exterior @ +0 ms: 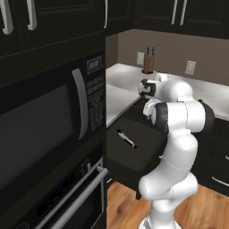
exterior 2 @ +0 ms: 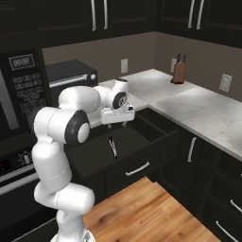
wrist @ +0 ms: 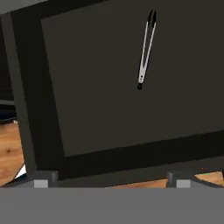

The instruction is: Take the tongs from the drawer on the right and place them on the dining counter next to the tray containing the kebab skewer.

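Observation:
The drawer (exterior 2: pixel 101 151) stands pulled out below the counter corner, with its dark inside showing and a silver bar handle (exterior 2: pixel 137 169) on its front. The tongs (exterior 2: pixel 112 147) lie flat on its floor, silver arms with black ends; they show again in the left base view as tongs (exterior: pixel 126 138) and in the hand view as tongs (wrist: pixel 145 48). My gripper (exterior 2: pixel 116 124) hovers above the drawer's back part, pointing down, open and holding nothing. In the hand view its fingertips (wrist: pixel 41 181) stand wide apart over the drawer's front edge (wrist: pixel 131 168). The dining counter, the tray and the kebab skewer are out of view.
A tall black unit with a microwave (exterior: pixel 40 129) and an oven (exterior: pixel 76 201) stands left of the drawer. The pale L-shaped counter (exterior 2: pixel 198 108) carries a knife block (exterior 2: pixel 178 71) at the back. Black upper cabinets hang overhead. Wooden floor (exterior 2: pixel 146 208) lies in front.

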Motion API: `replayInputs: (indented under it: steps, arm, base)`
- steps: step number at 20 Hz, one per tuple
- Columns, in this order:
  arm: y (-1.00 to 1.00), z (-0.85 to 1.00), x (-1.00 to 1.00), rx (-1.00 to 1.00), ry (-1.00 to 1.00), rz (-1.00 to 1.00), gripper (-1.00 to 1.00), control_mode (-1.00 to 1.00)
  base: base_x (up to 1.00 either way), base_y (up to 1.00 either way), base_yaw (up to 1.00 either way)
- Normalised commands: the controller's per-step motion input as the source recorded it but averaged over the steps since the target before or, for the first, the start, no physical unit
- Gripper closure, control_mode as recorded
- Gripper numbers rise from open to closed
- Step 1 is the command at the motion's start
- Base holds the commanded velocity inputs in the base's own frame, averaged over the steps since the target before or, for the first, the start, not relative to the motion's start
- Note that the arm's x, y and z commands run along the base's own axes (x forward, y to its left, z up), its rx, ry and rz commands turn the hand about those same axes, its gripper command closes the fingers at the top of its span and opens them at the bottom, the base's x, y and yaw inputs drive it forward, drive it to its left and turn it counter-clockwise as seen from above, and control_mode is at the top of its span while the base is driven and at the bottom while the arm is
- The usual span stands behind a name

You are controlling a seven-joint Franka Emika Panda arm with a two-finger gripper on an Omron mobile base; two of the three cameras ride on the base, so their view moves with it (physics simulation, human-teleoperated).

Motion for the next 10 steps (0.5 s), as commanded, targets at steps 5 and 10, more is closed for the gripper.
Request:
replayInputs:
  steps: [5, 10]
  arm:
    - [0.21, -0.24, 0.0, 0.21, -0.2, 0.02, -1.0, -1.0]
    - [0.4, -0.05, 0.0, -0.03, -0.01, -0.03, -1.0, -1.0]
  base:
    - [0.0, 0.0, 0.0]
    - [0.0, 0.0, 0.0]
